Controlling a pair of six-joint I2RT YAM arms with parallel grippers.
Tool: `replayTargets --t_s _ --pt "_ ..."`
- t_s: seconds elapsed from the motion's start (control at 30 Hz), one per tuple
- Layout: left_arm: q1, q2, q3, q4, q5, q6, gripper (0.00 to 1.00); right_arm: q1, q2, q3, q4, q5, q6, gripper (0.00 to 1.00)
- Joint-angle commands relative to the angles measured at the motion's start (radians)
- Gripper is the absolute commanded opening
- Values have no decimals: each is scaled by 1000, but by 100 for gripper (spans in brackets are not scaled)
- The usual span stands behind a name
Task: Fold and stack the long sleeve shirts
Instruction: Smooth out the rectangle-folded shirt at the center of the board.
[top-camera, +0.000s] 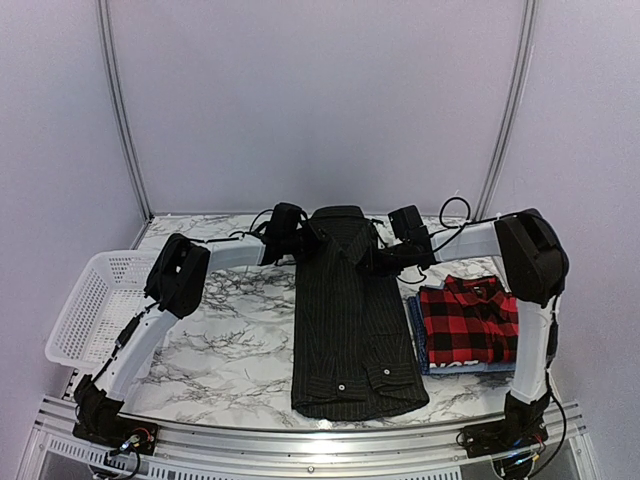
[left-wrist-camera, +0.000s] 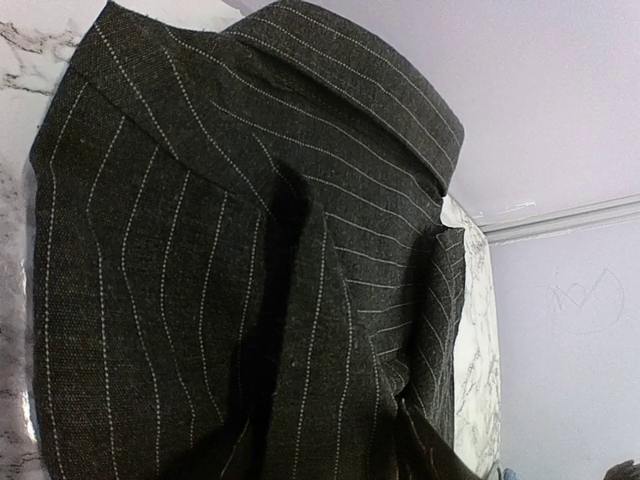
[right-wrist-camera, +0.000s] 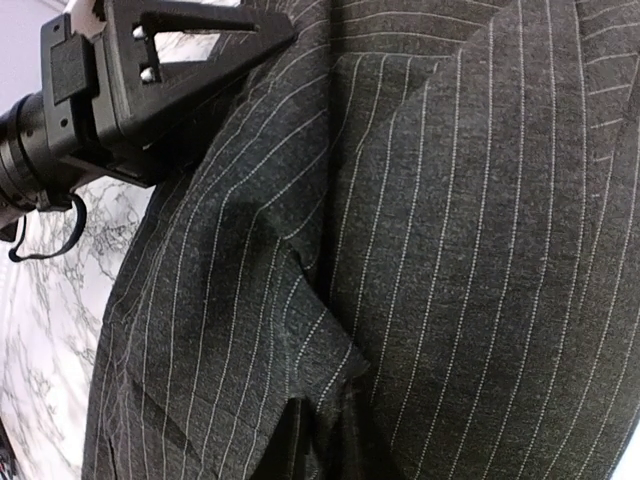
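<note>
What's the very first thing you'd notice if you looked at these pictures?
A long black pinstriped shirt lies folded into a narrow strip down the middle of the marble table, with the left gripper and right gripper both at its collar end. To its right sits a folded red-and-black plaid shirt, and a white basket stands at the table's left edge.

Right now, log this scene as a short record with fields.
black pinstripe shirt: flat at the centre of the table, sleeves folded in, collar at the far end
left end effector: at the collar end, left side; grip not discernible
right end effector: at the collar end, right side; grip not discernible
red plaid shirt: folded, resting on the blue shirt
basket: white mesh, at the table's left edge
stack status: pinstripe shirt not yet stacked
</note>
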Motion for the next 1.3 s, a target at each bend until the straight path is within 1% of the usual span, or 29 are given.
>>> replayTargets --t_s 0.0,0.03,0.07,0.4,0.6,0.73,0.8,0.87,0.97,1.03,1.13,1.27 --pt "8 38 28 -5 -4 -16 46 -4 -18 13 3 -13 8 4" --pt "9 38 28 -9 -6 -16 46 -3 -22 10 4 -15 9 0" --pt "11 38 28 -14 -7 -17 46 -4 -27 8 0 -15 10 0" --pt "26 31 29 -42 -19 -25 42 -3 -114 -64 -35 67 28 0" --pt "36 25 31 -38 -11 -24 42 -4 -97 -68 -43 74 34 0" --pt "40 18 47 -52 3 -11 42 -7 -90 -59 -62 116 35 1" --pt "42 9 60 -54 18 -2 43 -9 -87 -40 -86 127 27 7" --pt "42 -7 71 -51 36 12 44 -9 -96 -27 -100 147 18 19" --pt "42 -45 90 -46 66 35 48 -9 -124 -1 -128 189 -9 32" --pt "43 -86 89 -48 80 56 51 -6 -142 15 -138 200 -22 35" --pt "43 -159 68 -68 89 95 52 9 -160 31 -121 199 -40 33" --pt "50 -292 -60 -76 91 133 52 41 -112 102 -113 155 -71 23"
